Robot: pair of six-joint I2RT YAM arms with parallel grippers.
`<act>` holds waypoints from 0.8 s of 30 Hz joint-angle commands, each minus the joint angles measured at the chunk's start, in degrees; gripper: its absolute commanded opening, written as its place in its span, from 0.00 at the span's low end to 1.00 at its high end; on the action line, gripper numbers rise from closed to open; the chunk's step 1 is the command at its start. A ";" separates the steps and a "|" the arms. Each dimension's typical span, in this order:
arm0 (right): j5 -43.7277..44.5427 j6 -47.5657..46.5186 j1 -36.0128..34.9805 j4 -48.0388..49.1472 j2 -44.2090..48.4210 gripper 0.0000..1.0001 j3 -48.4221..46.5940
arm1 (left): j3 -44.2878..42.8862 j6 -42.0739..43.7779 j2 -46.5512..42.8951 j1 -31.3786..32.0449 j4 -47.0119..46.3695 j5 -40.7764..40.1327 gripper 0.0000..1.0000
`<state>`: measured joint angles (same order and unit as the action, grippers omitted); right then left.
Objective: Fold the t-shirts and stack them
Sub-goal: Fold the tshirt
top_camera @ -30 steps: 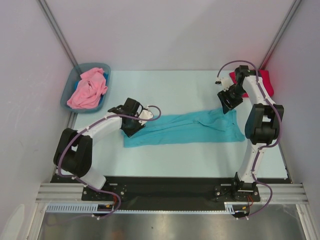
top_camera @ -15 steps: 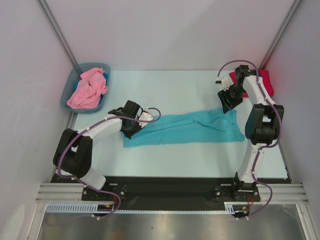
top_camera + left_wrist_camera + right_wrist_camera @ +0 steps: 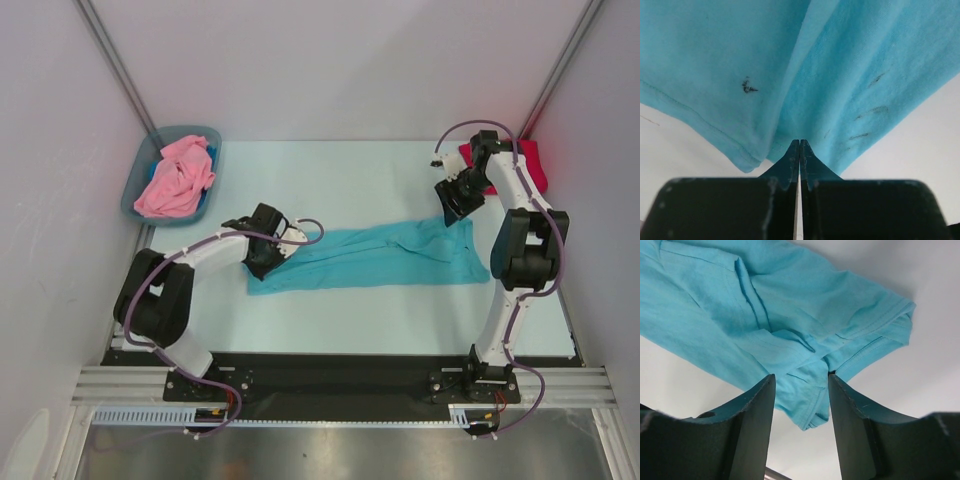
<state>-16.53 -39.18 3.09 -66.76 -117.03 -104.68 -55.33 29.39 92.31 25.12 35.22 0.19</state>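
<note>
Your teal t-shirt [image 3: 370, 258] lies flat in the middle of the table [image 3: 350, 180]. Its long axis runs left to right, the left end a little nearer to you and the sleeved end pointing right. It reaches from the left gripper [image 3: 268, 258] almost to the right arm's upright link.

At the left end your left gripper's jaws are pressed fully together, with the shirt's edge puckered into their tips [image 3: 799, 150]. At the right end your right gripper [image 3: 458, 205] hangs over the far sleeve, jaws roughly half apart and gripping nothing. The sleeve hem shows between its fingers [image 3: 752, 425]; you cannot tell whether they touch it.

Bare tabletop lies beyond the shirt's far edge and in a narrower strip along its near edge. The red t-shirt [image 3: 530, 165] sits at the far right corner behind the right arm. The pink t-shirt [image 3: 175, 178] is heaped in the bin [image 3: 135, 195] at the far left corner.
</note>
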 commanded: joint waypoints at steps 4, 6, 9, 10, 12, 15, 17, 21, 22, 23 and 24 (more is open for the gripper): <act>-2.97 1.38 0.16 1.72 4.88 0.52 5.18 | -0.66 -1.17 1.73 0.28 -2.17 -0.01 0.00; -3.24 1.56 0.25 2.51 5.67 0.52 7.29 | -0.57 -1.17 2.17 0.36 -2.44 -0.01 0.00; -3.50 1.82 0.60 3.74 6.73 0.53 10.28 | -0.48 -1.09 2.61 0.36 -2.79 -1.77 0.00; -3.68 2.00 0.69 4.01 6.90 0.53 10.72 | -0.39 -1.17 2.78 0.36 -2.79 -1.77 0.00; -3.86 2.26 0.95 4.18 7.34 0.53 11.78 | -0.66 -1.26 2.87 0.36 -2.88 -1.94 0.00; -3.86 2.53 1.30 4.10 7.43 0.54 12.40 | -0.30 -1.09 4.01 0.63 -3.67 -3.43 0.00; -3.77 2.79 1.65 4.18 7.70 0.54 12.75 | -0.04 -1.52 4.63 0.71 -4.28 -3.35 0.01; -4.03 3.49 2.00 4.62 8.14 0.54 13.19 | 1.10 -1.96 5.07 1.15 -7.00 -5.45 0.00; -4.12 3.58 2.00 4.80 8.22 0.54 13.19 | 1.19 -1.96 5.24 1.15 -7.18 -5.63 0.00; -4.21 3.93 2.09 4.97 8.22 0.54 13.19 | 1.71 -1.96 5.33 1.15 -8.14 -5.98 0.01; -4.29 4.02 2.09 4.97 8.31 0.54 13.10 | 1.89 -2.14 5.51 1.15 -8.85 -6.60 0.00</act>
<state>-19.40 -36.40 4.86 -62.78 -112.14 -91.57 -55.05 28.36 95.90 26.06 32.29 -4.34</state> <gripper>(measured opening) 0.538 0.006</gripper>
